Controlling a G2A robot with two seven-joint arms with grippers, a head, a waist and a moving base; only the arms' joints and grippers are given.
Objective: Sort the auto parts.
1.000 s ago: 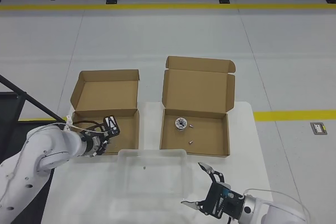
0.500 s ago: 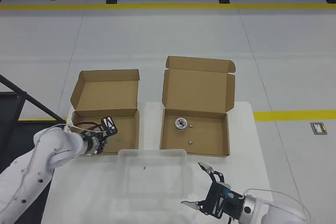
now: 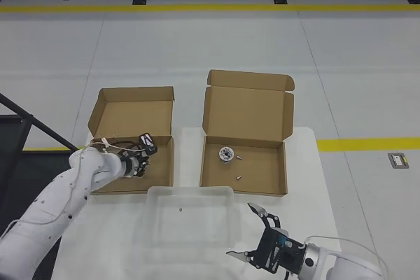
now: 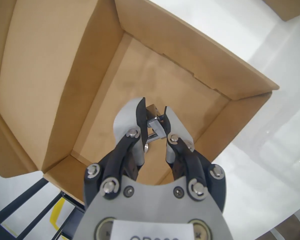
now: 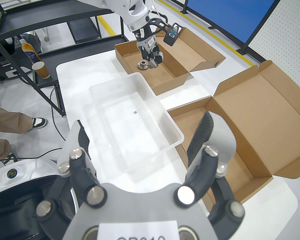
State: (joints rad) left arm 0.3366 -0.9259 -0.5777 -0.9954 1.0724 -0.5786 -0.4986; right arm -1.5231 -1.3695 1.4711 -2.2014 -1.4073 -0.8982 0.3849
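Your left claw (image 4: 153,116) gripped a small metal part (image 4: 157,129) inside the left cardboard box (image 4: 165,38); your right claw (image 5: 143,122) hung wide open near the bench's (image 3: 308,161) front right corner, beside the clear tray (image 5: 173,128).

Bin (image 3: 196,234) before left box (image 3: 133,115), right box (image 3: 260,171)

On the white table (image 3: 304,175), the left gripper (image 3: 135,168) is hovering over the left cardboard box (image 3: 162,171) at mid-left, small metal parts (image 3: 227,153) are lying in the right cardboard box (image 3: 262,168), and the right gripper (image 3: 240,229) is hanging spread wide beside the clear tub (image 3: 189,190) at lower right.
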